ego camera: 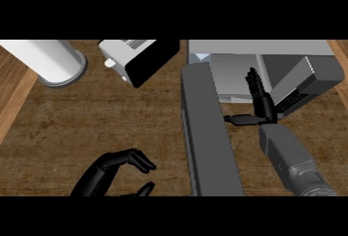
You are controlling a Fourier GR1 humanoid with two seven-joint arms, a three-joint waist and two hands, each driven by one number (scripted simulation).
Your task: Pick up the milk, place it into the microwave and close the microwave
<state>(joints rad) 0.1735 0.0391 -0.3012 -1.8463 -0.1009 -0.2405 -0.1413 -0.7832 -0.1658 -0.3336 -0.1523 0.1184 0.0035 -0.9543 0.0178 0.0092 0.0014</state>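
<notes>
**Hands empty, microwave door open**

Your left hand (pixel 112 171) sits at the counter's (pixel 102 124) near edge, fingers curled round nothing. Right of it the microwave door (pixel 207 133) stands swung out. At its far end a pale corner (pixel 200 56) may be the milk; you cannot tell from here. Your right hand (pixel 263 103) lies inside the microwave (pixel 272 47), fingers straight, released. Expect a light carton with denting walls: take it by its sides, mid-height.

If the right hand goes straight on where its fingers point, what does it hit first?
Likely the microwave: the right hand points up the view into its open front, right of the open door. Depth is unclear.
</notes>
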